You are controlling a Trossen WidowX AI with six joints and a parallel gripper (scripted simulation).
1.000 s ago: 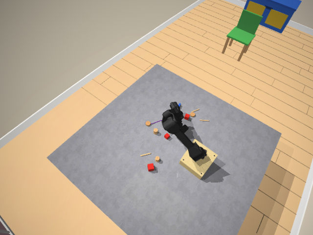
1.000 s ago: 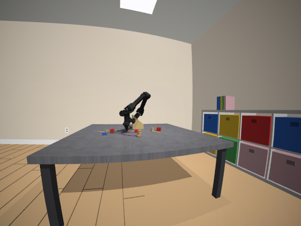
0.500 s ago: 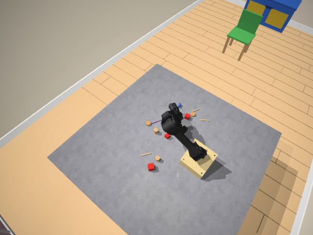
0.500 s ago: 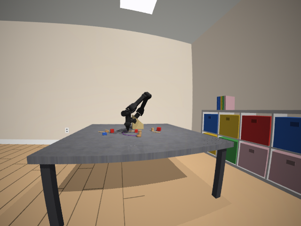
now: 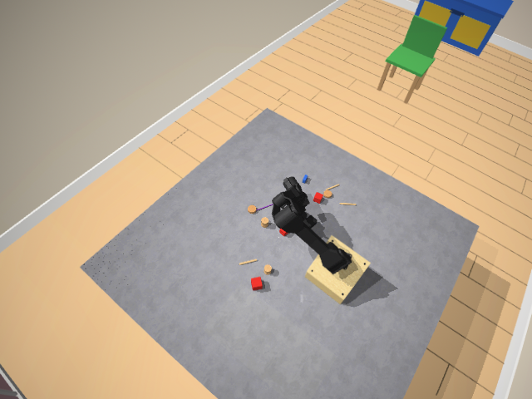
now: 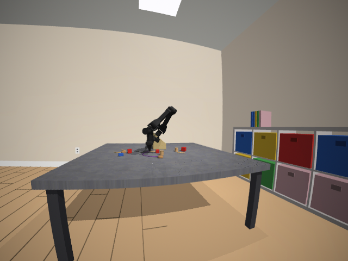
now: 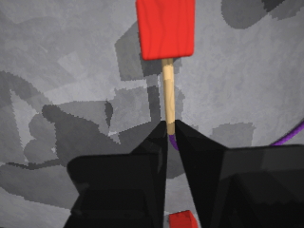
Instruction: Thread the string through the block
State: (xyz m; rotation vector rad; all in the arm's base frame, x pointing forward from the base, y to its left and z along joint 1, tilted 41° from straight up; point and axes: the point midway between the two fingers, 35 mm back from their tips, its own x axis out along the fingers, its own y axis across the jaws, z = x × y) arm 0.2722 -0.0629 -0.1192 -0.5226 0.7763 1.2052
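Stick (image 7: 168, 97) (gripped (image 7: 171, 124)) pointing blockward.Stick (image 7: 168, 97) (gripped) lengthwise toward red block (image 7: 166, 29).

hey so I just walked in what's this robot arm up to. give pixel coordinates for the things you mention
The arm's end effector (image 7: 170, 124) is closed on a thin wooden stick (image 7: 169, 97) at the end where a purple string (image 7: 289, 134) (image 6: 150, 156) (image 5: 264, 207) joins it. The stick's far end meets or passes under a red block (image 7: 167, 30) in the wrist view; I can't tell whether it has entered a hole. The string leads to a round wooden button (image 5: 251, 209) (image 6: 160, 156) on the table.
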